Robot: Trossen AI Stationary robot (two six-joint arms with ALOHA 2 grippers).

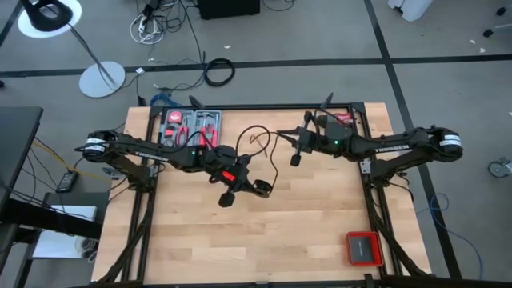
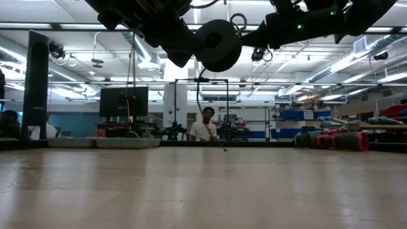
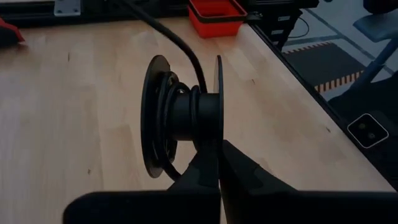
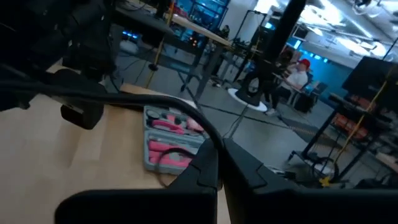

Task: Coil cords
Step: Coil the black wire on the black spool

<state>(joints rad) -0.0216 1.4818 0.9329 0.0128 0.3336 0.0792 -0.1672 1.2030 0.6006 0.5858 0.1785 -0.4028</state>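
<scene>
Gripping spool (image 3: 180,118) (cord (image 3: 177,46) attached): left fingers (image 3: 208,168).

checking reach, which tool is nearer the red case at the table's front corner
Right. The right tool is up by the table's far side, but the left tool sits farther across from the red case.

bare table (image 1: 264,240) in front, red case (image 1: 362,248) near right corner, tool tray (image 1: 190,128) at back left

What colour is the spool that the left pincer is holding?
Black; the spool shows best in the left wrist view.
</scene>
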